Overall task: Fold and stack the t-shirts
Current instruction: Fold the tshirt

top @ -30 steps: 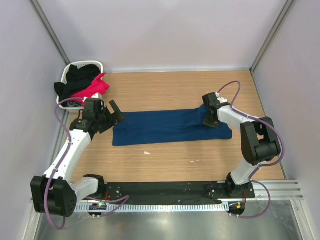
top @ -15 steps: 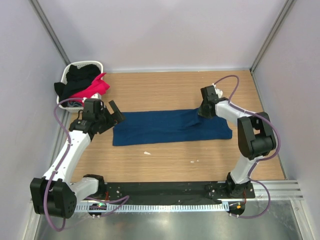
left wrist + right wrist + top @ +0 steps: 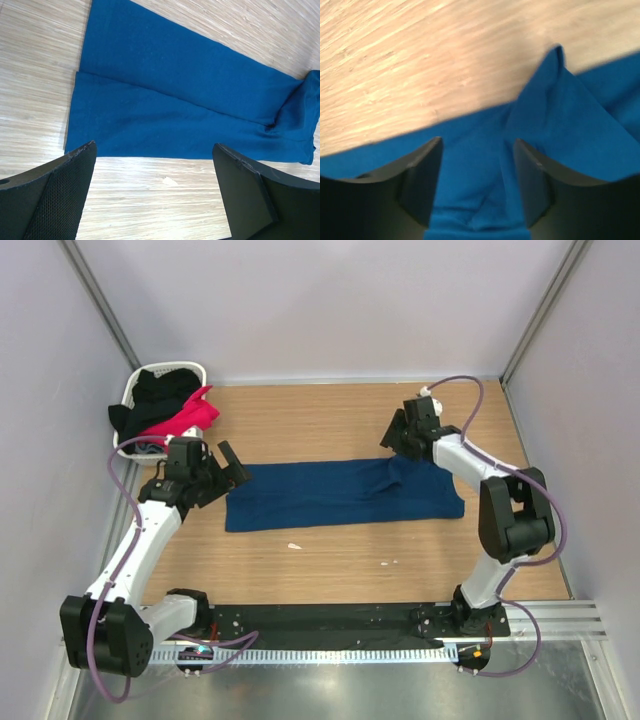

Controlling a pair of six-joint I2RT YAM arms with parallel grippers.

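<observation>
The navy blue t-shirt [image 3: 340, 493] lies as a long folded strip across the middle of the table, with a small raised ridge near its right part. No print shows. My left gripper [image 3: 232, 465] is open at the shirt's left end, over bare wood [image 3: 155, 200], with the shirt [image 3: 175, 100] just beyond its fingertips. My right gripper [image 3: 395, 435] hovers open above the shirt's far edge, with a peaked fold of blue fabric [image 3: 555, 125] below its jaws [image 3: 477, 190]. A pink t-shirt [image 3: 190, 415] and a black one [image 3: 155, 395] spill from the basket.
The small white woven basket [image 3: 185, 368] stands in the far left corner against the walls. A small white scrap [image 3: 294, 545] lies on the wood in front of the shirt, also in the left wrist view [image 3: 170, 181]. Pale walls close in on three sides.
My right gripper has risen off the shirt's right part and moved toward the far edge, leaving a small ridge in the fabric. The left arm has not moved.
</observation>
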